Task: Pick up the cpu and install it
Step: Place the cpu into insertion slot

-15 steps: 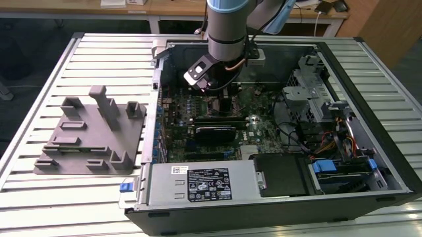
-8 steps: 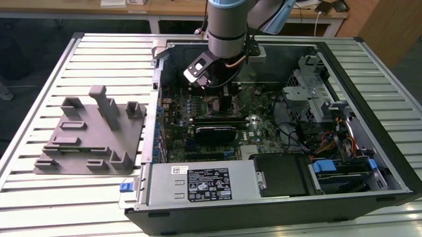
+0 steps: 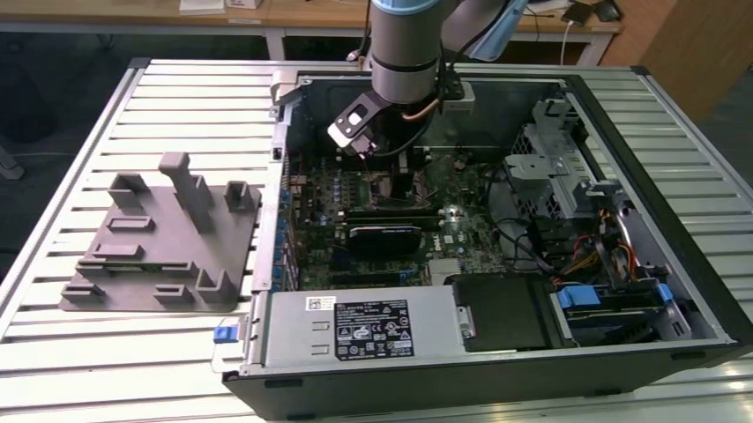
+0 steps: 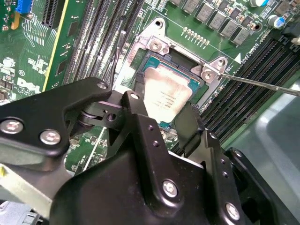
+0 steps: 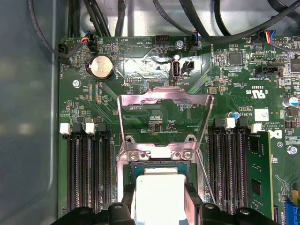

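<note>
Gripper (image 4: 161, 112) pinches cpu (image 4: 165, 93) by two edges, low over socket (image 4: 157, 63), load plate (image 5: 140, 101) flipped up. Risk: cpu looks tilted, so a skewed drop could bend pins or miss the keying. Fingers (image 4: 136, 117) hide cpu's near edge; seating can't be judged.

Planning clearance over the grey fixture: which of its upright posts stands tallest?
The narrow post at the middle of the grey fixture block; its top rises clearly above the stubbier posts on either side.
</note>
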`<action>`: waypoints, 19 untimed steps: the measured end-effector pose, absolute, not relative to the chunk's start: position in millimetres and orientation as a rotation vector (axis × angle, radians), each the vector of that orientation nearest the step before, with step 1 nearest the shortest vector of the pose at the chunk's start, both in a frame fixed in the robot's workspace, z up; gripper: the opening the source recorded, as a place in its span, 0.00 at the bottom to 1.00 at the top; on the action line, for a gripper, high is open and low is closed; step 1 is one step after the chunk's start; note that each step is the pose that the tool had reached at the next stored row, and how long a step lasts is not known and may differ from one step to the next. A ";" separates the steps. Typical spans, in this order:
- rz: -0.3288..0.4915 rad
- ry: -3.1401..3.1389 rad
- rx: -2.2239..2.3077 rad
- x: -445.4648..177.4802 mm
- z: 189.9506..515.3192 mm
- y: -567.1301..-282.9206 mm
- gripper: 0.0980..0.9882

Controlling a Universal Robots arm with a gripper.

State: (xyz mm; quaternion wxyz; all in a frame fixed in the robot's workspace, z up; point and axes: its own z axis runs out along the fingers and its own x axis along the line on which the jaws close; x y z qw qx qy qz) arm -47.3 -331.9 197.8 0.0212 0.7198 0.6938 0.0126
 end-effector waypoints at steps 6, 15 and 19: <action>0.038 2.151 2.231 -47.4 199.1 -332.0 0.48; 0.040 2.151 2.232 -47.3 200.7 -331.9 0.47; 0.040 2.151 2.232 -47.3 200.7 -331.9 0.26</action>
